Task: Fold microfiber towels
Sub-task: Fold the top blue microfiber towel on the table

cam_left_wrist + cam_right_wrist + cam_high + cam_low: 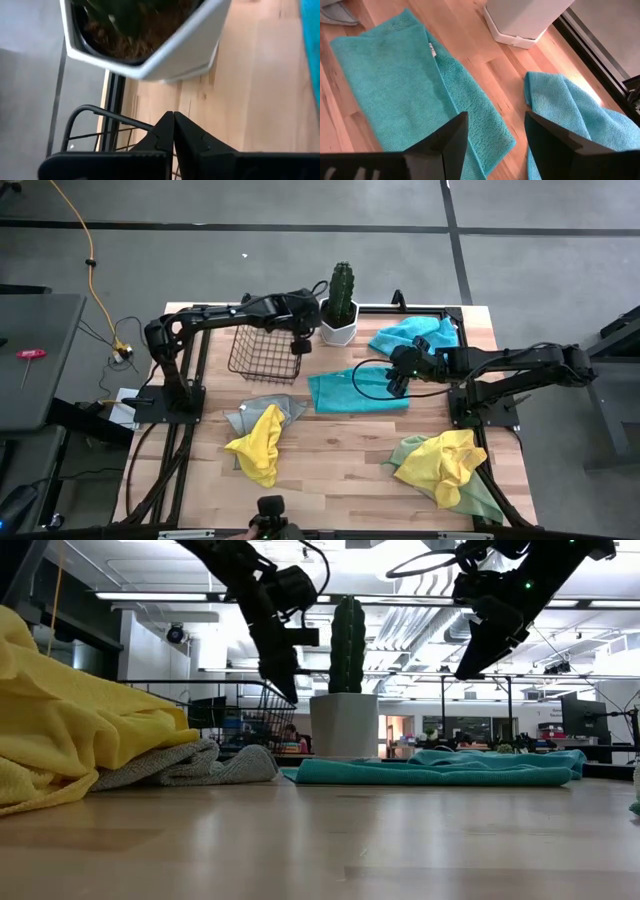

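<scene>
A folded turquoise towel (360,392) (405,85) lies flat at mid-table. A crumpled turquoise towel (415,335) (570,110) lies behind it. A yellow towel (258,445) rests partly on a grey one (270,410) near the front left. A yellow and a pale green towel (445,465) are heaped at the front right. My left gripper (300,345) (173,125) is shut with nothing between its fingers. It stands at the wire basket's (262,352) right rim, beside the cactus pot (340,330). My right gripper (393,383) (496,132) hangs open above the folded towel's right end. My left gripper's shut fingertips stand right by the wire basket's rim (95,112), slanting down. I cannot tell whether they touch it.
The white pot with the cactus (345,725) stands at the far middle, close to both arms. A dark frame runs along the table's edges (470,315). Bare wood shows at the front centre (340,470).
</scene>
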